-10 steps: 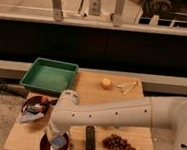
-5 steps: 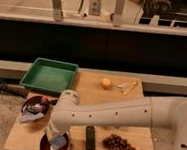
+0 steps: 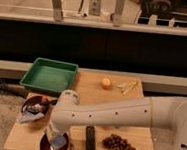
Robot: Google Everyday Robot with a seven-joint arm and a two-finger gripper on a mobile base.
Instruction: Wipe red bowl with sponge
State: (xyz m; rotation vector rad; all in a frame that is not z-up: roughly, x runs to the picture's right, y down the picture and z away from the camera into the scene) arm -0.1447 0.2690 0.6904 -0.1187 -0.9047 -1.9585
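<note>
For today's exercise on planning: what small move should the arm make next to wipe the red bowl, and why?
Probably a short circular sweep inside the red bowl: the gripper is already down over it at the table's front edge, with what looks like the sponge inside it.

Place: looks like a lab or test room, not a home.
Evidence: small wooden table (image 3: 114, 99) against a dark low wall (image 3: 95, 47), a glass partition above.
Props: green tray (image 3: 49, 76), grapes (image 3: 119, 143).
Gripper (image 3: 57, 145): low over the red bowl (image 3: 47, 144).
</note>
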